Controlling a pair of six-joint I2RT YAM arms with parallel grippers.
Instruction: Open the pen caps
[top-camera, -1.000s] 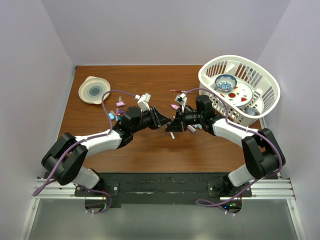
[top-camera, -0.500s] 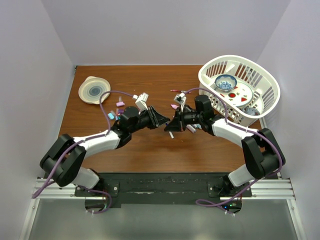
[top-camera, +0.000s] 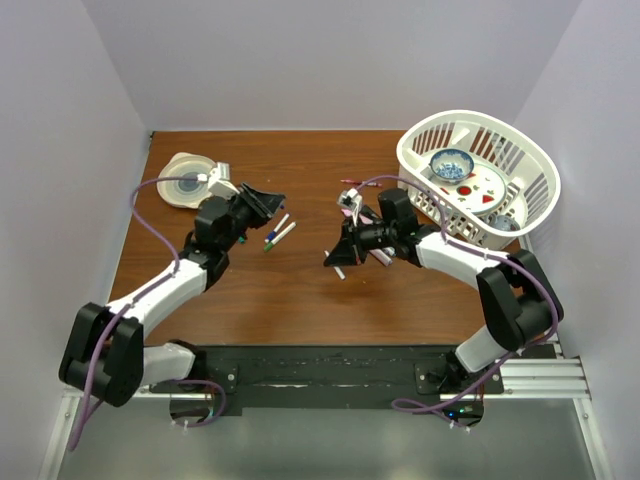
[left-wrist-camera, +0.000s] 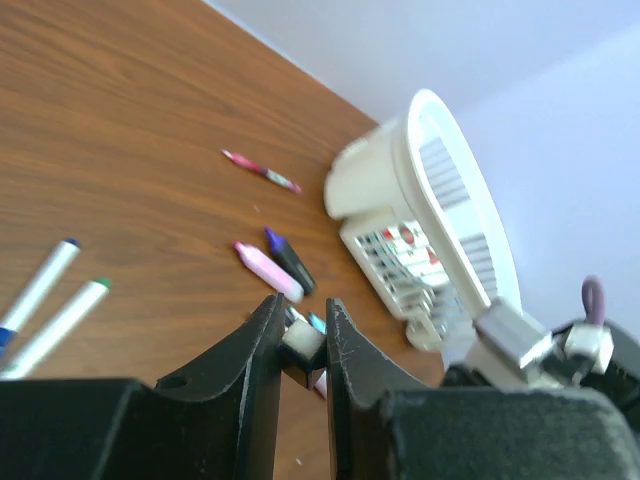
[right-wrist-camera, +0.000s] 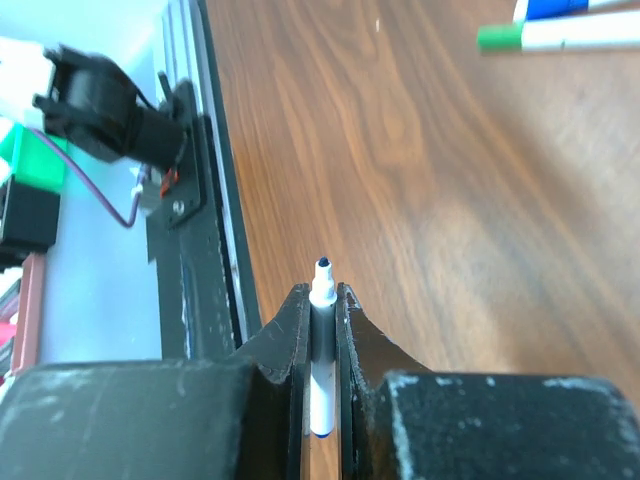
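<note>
My right gripper (top-camera: 336, 257) is shut on a slim white pen (right-wrist-camera: 322, 352), held over the middle of the table; its bare dark tip (right-wrist-camera: 322, 265) sticks out past the fingers with no cap on it. My left gripper (top-camera: 272, 200) is shut on a small dark pen cap (left-wrist-camera: 300, 345) with a pale end, well left of the right gripper. Two white pens (top-camera: 279, 232) with blue and green ends lie beside the left gripper and also show in the left wrist view (left-wrist-camera: 58, 318). A pink highlighter (left-wrist-camera: 266, 271) and a black highlighter (left-wrist-camera: 291, 262) lie further on.
A white basket (top-camera: 525, 165) with dishes stands at the back right. A pale round lid (top-camera: 183, 181) lies at the back left. A slim pink pen (left-wrist-camera: 260, 170) lies toward the back centre. More pens (top-camera: 383, 257) lie under the right arm.
The two grippers were together at the table's middle; my left gripper has pulled away to the left and back with the cap. The two white pens are now uncovered.
</note>
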